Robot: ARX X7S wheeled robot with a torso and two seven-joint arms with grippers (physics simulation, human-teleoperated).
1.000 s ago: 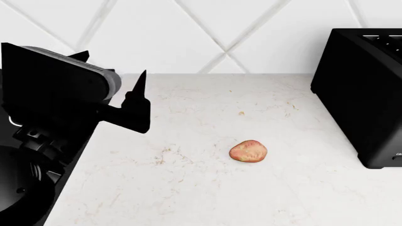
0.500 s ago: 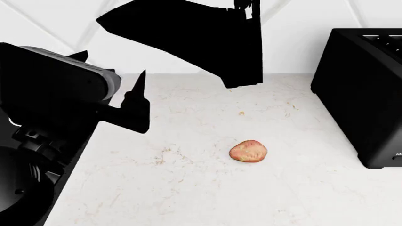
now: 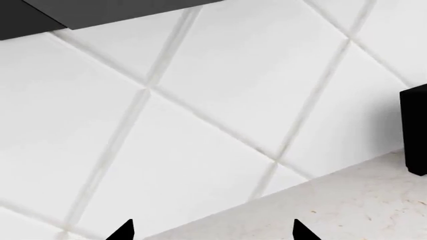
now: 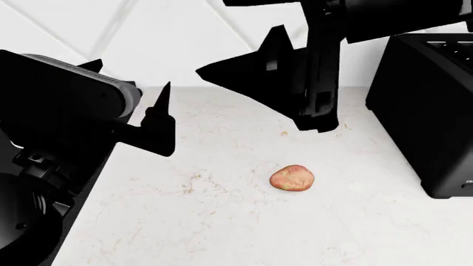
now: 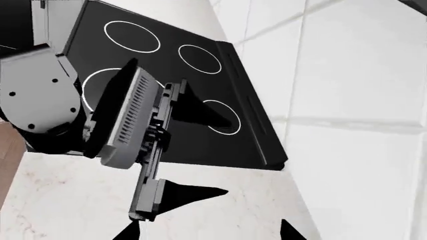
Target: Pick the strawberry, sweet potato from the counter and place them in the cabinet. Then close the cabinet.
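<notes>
The wide white stone-look bench (image 4: pixel 221 221) with faint brown veins runs from a black glass stovetop (image 5: pixel 167 75) on the robot's left to a boxy black toaster (image 4: pixel 425 111) on its right, with a white diamond-tiled wall (image 3: pixel 200 110) behind.

The black right gripper (image 4: pixel 319 119) hangs over the middle of the bench, its fingers pointing left, just behind the small lumpy tan-orange sweet potato (image 4: pixel 292 178). The black left gripper (image 4: pixel 161 119) sits at the stovetop edge, well apart from the tuber.

The sweet potato lies alone on bare bench, forward of the right gripper and a little toward the robot's left of it, with its long axis running roughly left to right across the head view. The right arm is clearly the nearer one, so the coming reach is likely its own: a short move toward the robot and down.

In the wrist views both grippers show their two fingertips spread with nothing between them, though only the tips are visible, so the width of the gap is hard to judge.

The strawberry and the cabinet are not in view.
</notes>
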